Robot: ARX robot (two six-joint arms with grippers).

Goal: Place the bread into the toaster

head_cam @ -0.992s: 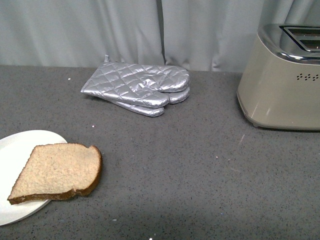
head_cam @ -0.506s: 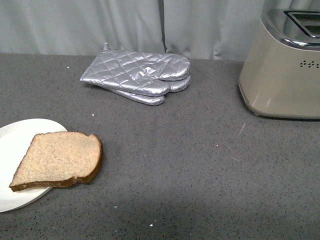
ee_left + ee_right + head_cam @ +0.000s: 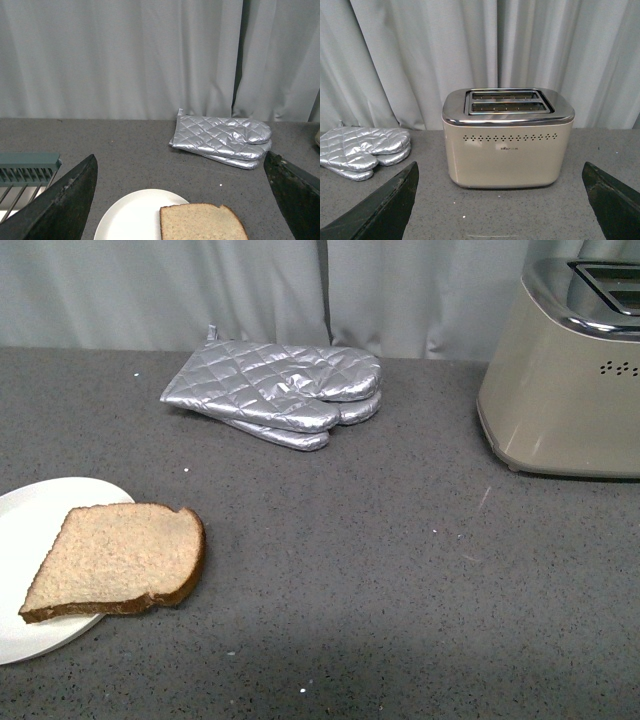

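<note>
Left gripper (image 3: 180, 157) gapes wide, empty, facing the flat tan brown-crusted bread slice (image 3: 115, 560), whose edge overhangs the round white plate (image 3: 30, 515), likely easing a pinch; right gripper (image 3: 500, 165), equally spread, eyes the boxy beige toaster (image 3: 560, 390).

Bread (image 3: 115, 560): tan slice, dark crust, flat, near left, overhanging right rim of plate (image 3: 25, 525). Toaster (image 3: 565, 380): beige box, chrome top, two empty slots, holes along side, upright, far right, well apart from bread.

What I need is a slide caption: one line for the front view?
Bread partly on a plate, oven mitts behind, toaster far right.
</note>
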